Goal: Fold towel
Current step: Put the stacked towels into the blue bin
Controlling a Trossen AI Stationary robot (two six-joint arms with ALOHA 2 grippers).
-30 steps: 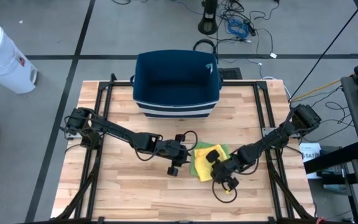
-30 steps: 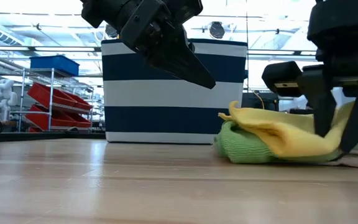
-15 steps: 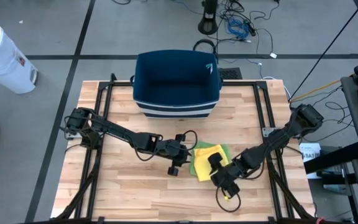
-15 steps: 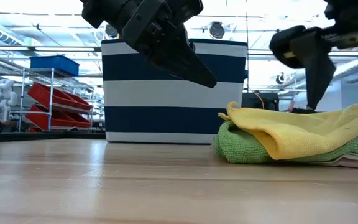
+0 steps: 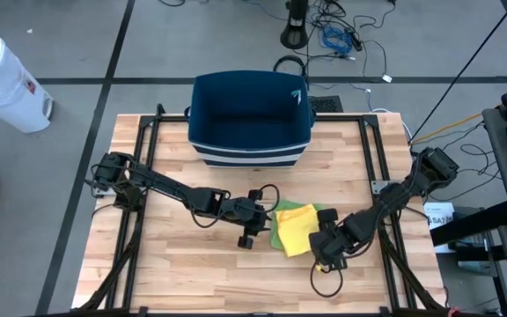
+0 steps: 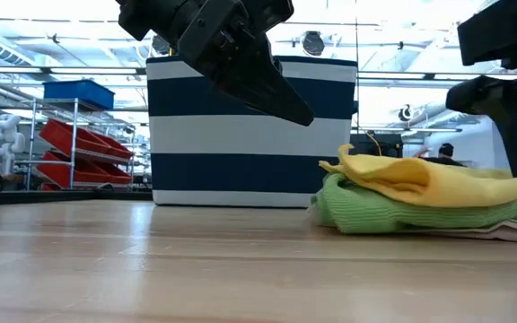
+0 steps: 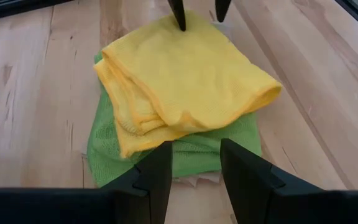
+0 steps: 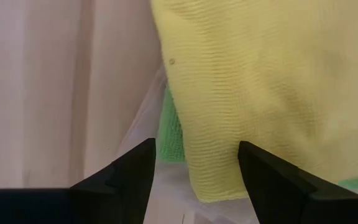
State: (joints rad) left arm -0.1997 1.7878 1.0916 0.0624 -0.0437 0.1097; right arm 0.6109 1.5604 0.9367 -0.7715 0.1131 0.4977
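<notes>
Two cloths lie stacked just ahead of your left gripper (image 7: 190, 163): a yellow towel (image 5: 294, 226) folded on top of a green towel (image 7: 197, 152), with a pale layer peeking out underneath that you cannot identify. Your left gripper hangs above the wooden table (image 5: 183, 264), spread to a moderate gap and holding nothing, with the stack directly in front of its fingertips. Your right gripper (image 8: 194, 163) sits at the opposite edge of the stack, fingers wide apart and empty, the yellow cloth's edge running between and beyond them. Behind the stack, away from both grippers, stands the striped blue bin (image 6: 251, 135). Expect the yellow towel to be light, limp and a little grippy; it looks like it will sag and drag the green one with it unless you pinch only the top layer. Your best hold is probably a thin edge or corner, such as the loose rumpled hems (image 7: 126, 106) on the side that the left wrist view shows clearly, not the rounded fold. The yellow towel lies flat, its long axis running roughly across the line from one gripper to the other, with the plump folded edge (image 7: 253, 102) off to one side of your left gripper's line of approach.
</notes>
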